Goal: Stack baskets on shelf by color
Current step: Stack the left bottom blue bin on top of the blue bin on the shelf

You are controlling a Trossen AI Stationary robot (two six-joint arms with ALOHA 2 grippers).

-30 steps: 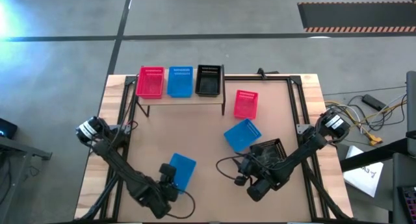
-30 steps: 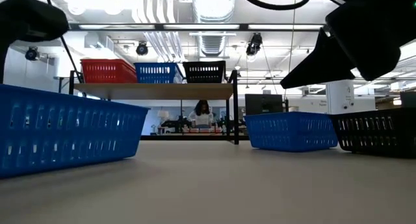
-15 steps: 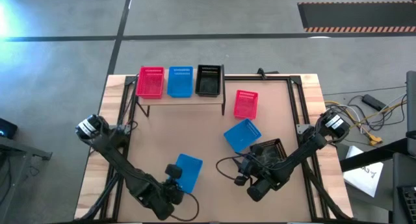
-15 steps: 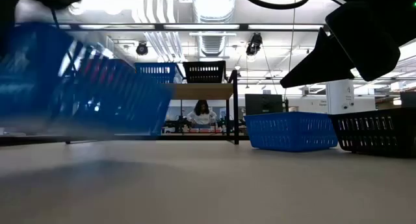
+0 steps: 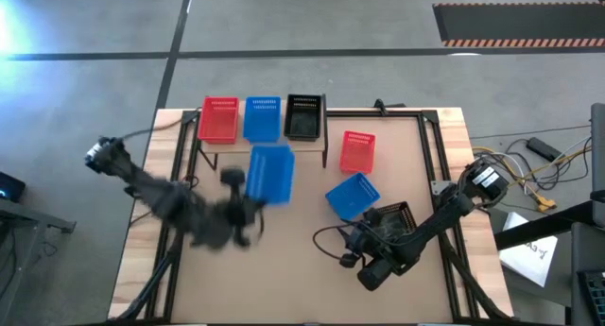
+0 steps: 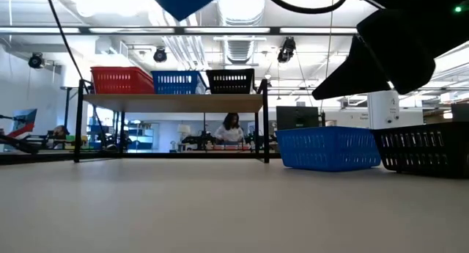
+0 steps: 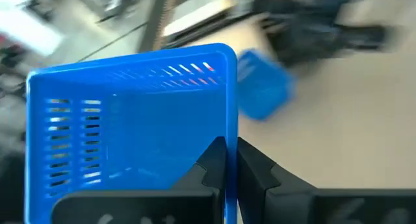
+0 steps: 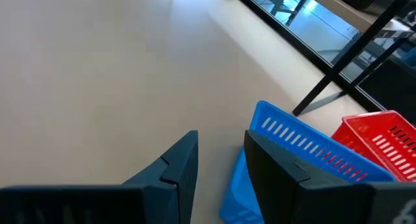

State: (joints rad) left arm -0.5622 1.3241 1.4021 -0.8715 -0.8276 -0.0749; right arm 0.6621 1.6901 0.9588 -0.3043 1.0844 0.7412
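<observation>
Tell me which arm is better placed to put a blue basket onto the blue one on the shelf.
Left. The left gripper is shut on the wall of a blue basket, lifted just in front of the shelf. The right gripper is open and empty near the black basket, farther from the shelf.

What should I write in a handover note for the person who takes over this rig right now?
Left gripper: shut on the wall of a blue basket, carried in the air just in front of the shelf.
Right gripper: open, waiting low near the black basket on the table.
On the shelf: a red stack, a blue stack, a black stack; how many in each cannot be told.
Still on the table: a red basket, a second blue basket, and that black one.
Left: place the carried blue, then those three.
</observation>
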